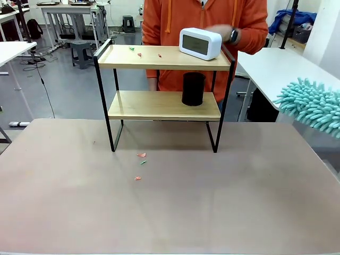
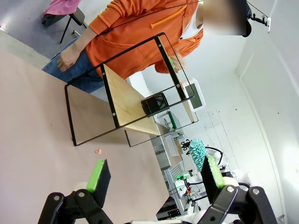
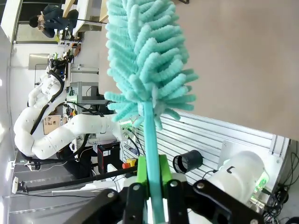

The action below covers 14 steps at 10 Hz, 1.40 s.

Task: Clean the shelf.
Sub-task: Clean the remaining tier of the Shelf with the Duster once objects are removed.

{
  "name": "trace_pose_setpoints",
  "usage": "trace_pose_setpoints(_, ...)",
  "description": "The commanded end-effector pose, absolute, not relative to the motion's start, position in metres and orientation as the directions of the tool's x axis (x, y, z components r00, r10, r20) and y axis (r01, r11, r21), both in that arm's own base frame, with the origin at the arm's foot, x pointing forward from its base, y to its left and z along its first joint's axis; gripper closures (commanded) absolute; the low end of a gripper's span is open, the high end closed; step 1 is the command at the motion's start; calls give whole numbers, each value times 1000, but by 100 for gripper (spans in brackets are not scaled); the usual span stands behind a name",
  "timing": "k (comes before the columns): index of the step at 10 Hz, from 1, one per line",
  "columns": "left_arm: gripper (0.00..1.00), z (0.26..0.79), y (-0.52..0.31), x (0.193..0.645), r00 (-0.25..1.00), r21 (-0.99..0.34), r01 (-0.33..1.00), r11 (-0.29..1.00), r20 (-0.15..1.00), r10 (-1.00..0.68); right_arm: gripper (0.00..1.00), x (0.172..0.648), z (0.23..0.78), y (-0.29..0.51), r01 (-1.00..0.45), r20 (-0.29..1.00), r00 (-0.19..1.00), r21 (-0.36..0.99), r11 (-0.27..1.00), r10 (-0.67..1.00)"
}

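My right gripper [image 3: 152, 171] is clamped on the handle of a teal duster [image 3: 142, 60]. My left gripper [image 2: 155, 175] hangs with its fingers apart. Past some scraps [image 1: 141, 155] on the table [image 1: 239, 202], the shelf [image 1: 154, 106] stands far-middle, with a clock [image 1: 200, 43] on top.

The left gripper [image 2: 154, 176] is level with the shelf [image 2: 126, 100] and well apart from it, aimed at its end frame. Its fingers [image 2: 99, 175] are spread wide with nothing between them. The right gripper [image 3: 152, 175] has its fingers clamped on the handle of a teal duster [image 3: 145, 60], to the right of the shelf. The person's hand [image 1: 219, 32] is at the shelf's top board, and the other hand [image 2: 68, 58] hangs behind the shelf.
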<state>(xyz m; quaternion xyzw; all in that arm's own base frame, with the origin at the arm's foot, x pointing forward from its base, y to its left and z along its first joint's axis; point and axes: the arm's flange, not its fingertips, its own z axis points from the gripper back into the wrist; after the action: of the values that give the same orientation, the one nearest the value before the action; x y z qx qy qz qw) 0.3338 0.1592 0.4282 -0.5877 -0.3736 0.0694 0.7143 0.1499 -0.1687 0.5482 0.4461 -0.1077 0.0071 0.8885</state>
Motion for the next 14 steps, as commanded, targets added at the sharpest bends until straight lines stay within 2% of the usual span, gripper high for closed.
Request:
trace_pose_setpoints(1, 0, 429, 158, 333, 705, -882, 363, 299, 470, 531, 86, 149, 550, -170, -137, 225, 971, 791, 596, -76)
trace_pose_setpoints(14, 0, 429, 158, 333, 705, -882, 363, 299, 470, 531, 86, 149, 550, -170, -137, 225, 971, 791, 596, -76)
